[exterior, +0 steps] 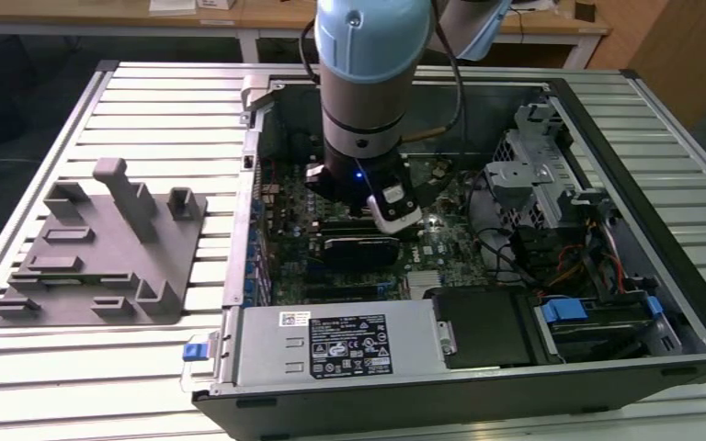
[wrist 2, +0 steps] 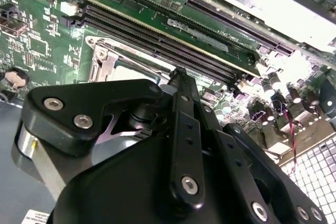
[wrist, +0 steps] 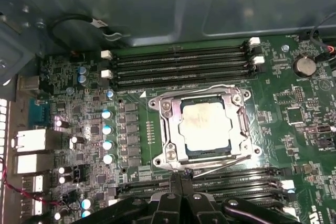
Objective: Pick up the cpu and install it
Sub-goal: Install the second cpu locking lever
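Inside computer case [exterior: 647, 303] on slatted table [exterior: 108, 367]; cpu [wrist: 206, 125] in socket | hand [wrist: 181, 192] grip unclear

Your worktop [exterior: 96, 386] is a pale slatted metal surface, its ribs running across from the exterior view's left to its right. On it, toward the exterior view's left, you have a grey fixture [exterior: 102, 262] lying flat with several upright posts and blocks rising from its base. Just beside it, toward the exterior view's right, an open computer case [exterior: 476, 386] rests on the same slats, taking up most of the surface.
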`<state>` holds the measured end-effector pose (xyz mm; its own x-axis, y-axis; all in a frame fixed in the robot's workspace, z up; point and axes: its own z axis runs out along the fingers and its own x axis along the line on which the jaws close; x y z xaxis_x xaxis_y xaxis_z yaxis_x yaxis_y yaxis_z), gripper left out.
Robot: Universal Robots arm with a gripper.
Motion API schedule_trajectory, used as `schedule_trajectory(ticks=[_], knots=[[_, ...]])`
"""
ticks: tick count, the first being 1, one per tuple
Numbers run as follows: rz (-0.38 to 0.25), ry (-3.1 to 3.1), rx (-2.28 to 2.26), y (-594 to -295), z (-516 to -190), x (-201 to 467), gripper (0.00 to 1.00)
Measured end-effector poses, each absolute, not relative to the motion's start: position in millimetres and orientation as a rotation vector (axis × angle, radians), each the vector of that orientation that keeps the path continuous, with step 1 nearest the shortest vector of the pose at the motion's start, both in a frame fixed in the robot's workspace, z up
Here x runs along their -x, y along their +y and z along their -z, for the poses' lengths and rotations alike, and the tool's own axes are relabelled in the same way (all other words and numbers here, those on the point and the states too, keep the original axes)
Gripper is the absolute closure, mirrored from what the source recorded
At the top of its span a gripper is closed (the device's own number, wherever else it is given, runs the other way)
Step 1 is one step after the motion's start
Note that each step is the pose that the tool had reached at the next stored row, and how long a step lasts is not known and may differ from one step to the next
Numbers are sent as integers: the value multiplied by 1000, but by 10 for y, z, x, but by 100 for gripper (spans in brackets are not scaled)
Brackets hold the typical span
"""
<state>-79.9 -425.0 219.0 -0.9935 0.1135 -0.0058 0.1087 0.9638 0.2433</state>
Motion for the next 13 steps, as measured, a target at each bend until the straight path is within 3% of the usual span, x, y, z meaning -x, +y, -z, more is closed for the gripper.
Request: schedule_trajectory(ticks=[13], knots=[[-430,3090,-172,-4309,-2110,845,89]])
